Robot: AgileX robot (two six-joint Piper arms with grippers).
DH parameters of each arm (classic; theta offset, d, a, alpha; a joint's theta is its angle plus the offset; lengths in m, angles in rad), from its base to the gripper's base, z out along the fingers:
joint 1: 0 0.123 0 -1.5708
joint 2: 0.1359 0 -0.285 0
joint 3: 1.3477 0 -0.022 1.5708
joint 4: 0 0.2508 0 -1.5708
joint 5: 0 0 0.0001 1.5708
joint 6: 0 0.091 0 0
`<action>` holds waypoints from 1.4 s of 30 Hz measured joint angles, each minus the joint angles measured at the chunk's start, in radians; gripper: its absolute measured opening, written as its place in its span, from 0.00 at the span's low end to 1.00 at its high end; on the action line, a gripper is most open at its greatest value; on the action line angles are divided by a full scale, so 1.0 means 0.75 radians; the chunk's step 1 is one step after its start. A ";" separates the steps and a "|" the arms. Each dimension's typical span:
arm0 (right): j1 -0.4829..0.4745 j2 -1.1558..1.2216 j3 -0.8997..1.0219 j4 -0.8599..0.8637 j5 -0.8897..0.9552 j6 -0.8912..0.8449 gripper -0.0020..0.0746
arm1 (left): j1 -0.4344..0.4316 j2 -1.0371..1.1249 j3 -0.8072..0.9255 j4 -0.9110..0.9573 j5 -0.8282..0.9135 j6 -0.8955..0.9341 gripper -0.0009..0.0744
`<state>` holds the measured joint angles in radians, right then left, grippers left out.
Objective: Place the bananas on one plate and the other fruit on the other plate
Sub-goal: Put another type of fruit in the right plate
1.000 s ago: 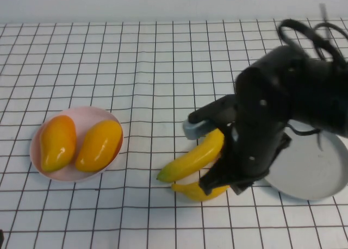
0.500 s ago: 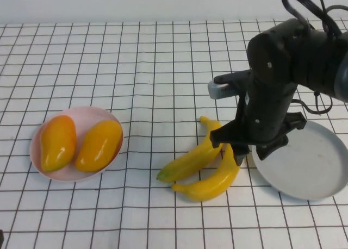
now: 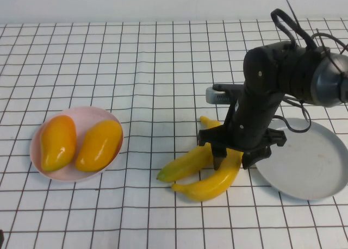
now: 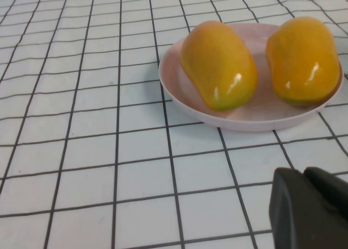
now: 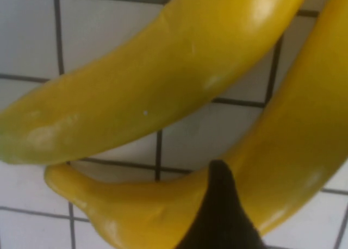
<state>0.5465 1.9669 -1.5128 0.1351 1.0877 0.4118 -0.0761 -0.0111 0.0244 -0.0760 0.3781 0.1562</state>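
Two yellow bananas lie side by side on the checked cloth: the far one [image 3: 190, 161] and the near one [image 3: 209, 185]. My right gripper [image 3: 231, 163] points down, open, its fingertips either side of the near banana's right end. In the right wrist view both bananas [image 5: 163, 80] [image 5: 283, 151] fill the frame, with one dark fingertip [image 5: 220, 211] against the near one. The grey-blue plate [image 3: 310, 162] lies bare just right of the arm. Two mangoes [image 3: 57, 142] [image 3: 99, 144] lie on the pink plate [image 3: 87, 114]. My left gripper [image 4: 310, 205] is shut, low near the pink plate [image 4: 244, 121].
The right arm's dark body and cables rise above the bananas and overlap the grey-blue plate's left rim. Open checked cloth stretches between the two plates and across the far side of the table.
My right arm drew back and turned, then came down with its fingers around the near banana. The bananas, mangoes and plates lie where they were.
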 joint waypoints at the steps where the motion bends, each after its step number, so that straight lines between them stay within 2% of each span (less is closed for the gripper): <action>1: 0.000 0.014 0.000 0.004 -0.013 0.000 0.60 | 0.000 0.000 0.000 0.000 0.000 0.000 0.01; 4: 0.000 0.053 -0.006 0.017 -0.031 0.008 0.57 | 0.000 0.000 0.000 0.000 0.000 0.000 0.01; 8: 0.000 0.078 -0.015 0.021 -0.040 0.008 0.42 | 0.000 0.000 0.000 0.000 0.000 0.000 0.01; 14: 0.000 0.070 -0.150 0.048 0.113 -0.183 0.43 | 0.000 0.000 0.000 0.000 0.000 0.000 0.01; 20: -0.019 -0.112 -0.156 -0.204 0.156 -0.287 0.43 | 0.000 0.000 0.000 0.000 0.000 0.000 0.01; 25: -0.169 -0.237 -0.034 -0.369 0.180 -0.351 0.43 | 0.000 0.000 0.000 0.000 0.000 0.000 0.01; 29: -0.323 -0.224 -0.003 -0.383 0.183 -0.498 0.43 | 0.000 0.000 0.000 0.000 0.000 0.000 0.01; 32: -0.394 -0.181 -0.001 -0.383 0.183 -0.601 0.43 | 0.000 0.000 0.000 0.000 0.000 0.000 0.01; 42: -0.441 -0.011 0.002 -0.354 0.174 -0.777 0.43 | 0.000 0.000 0.000 0.000 0.000 0.000 0.01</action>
<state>0.2155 1.9590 -1.5112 -0.1300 1.2183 -0.1711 -0.0761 -0.0111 0.0244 -0.0760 0.3781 0.1562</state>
